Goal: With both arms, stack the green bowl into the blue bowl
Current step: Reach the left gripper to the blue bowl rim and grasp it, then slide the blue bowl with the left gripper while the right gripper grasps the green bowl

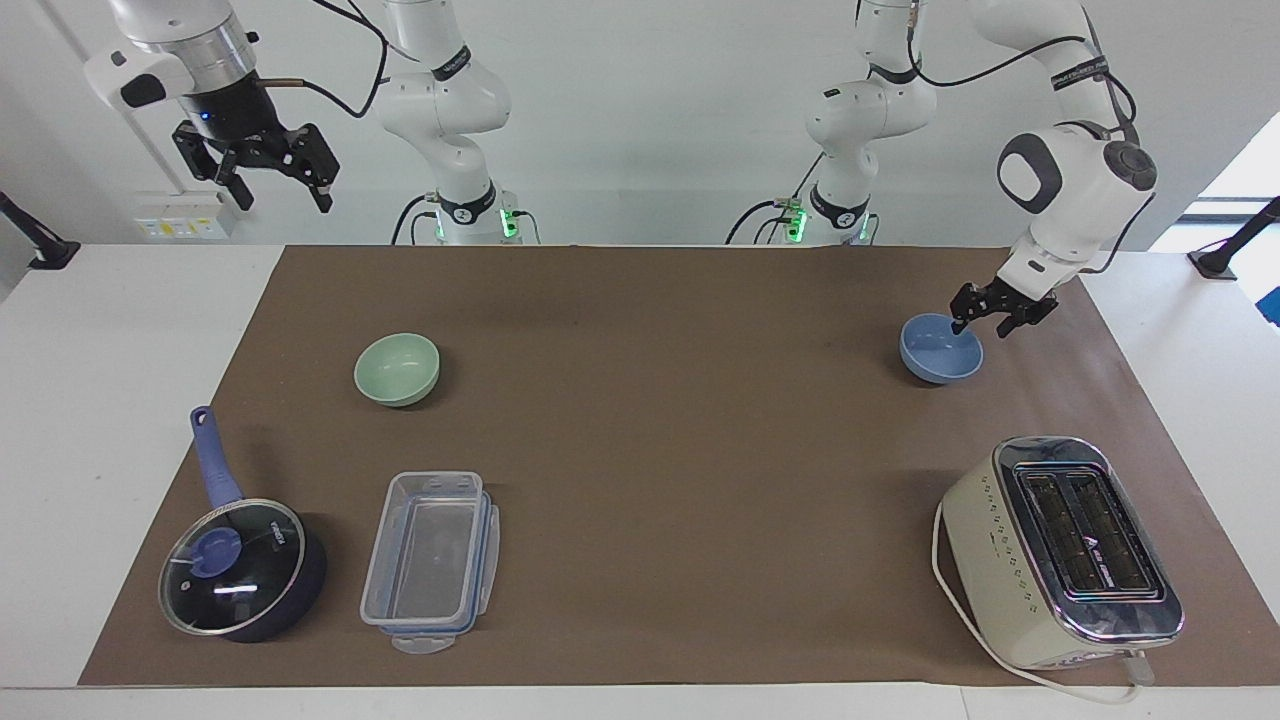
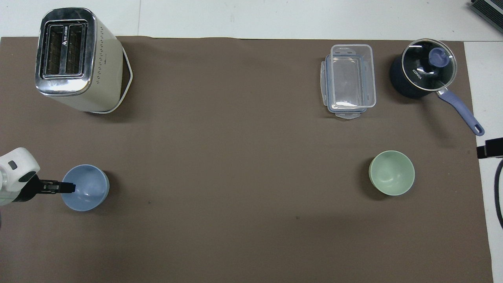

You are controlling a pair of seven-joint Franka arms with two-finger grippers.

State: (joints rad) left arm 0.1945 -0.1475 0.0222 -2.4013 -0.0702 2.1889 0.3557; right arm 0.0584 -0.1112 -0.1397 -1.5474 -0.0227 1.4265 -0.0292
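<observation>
Facing view
Left gripper (image 1: 986, 322): low at the rim of the blue bowl (image 1: 938, 350), on the rim's edge toward the left arm's end of the table; one finger inside the rim, the other outside; jaws straddling the rim, contact with it not clear.
Right gripper (image 1: 270, 180): raised high above the table's edge at the right arm's end, waiting; fingers spread, holding nothing.
Blue bowl: upright on the brown mat (image 1: 660, 440), toward the left arm's end, nearer to the robots than the toaster (image 1: 1060, 550).
Green bowl (image 1: 397, 369): upright on the mat toward the right arm's end, well apart from the blue bowl, nearer to the robots than the clear plastic container (image 1: 430, 560).
Saucepan (image 1: 240, 560): dark blue, glass lid on, just beside the container, handle pointing toward the robots.

Overhead view
Left gripper (image 2: 67, 187): black fingers reaching over the blue bowl's (image 2: 87, 188) rim from the left arm's end of the table.
Right gripper (image 2: 489, 147): only a black tip at the frame's edge, off the mat (image 2: 235, 157).
Green bowl (image 2: 391, 173): alone, nothing inside, nearer to the robots than the container (image 2: 349, 80) and the saucepan (image 2: 422, 72).
Toaster (image 2: 74, 59): cream and chrome, farther from the robots than the blue bowl, slots up.
</observation>
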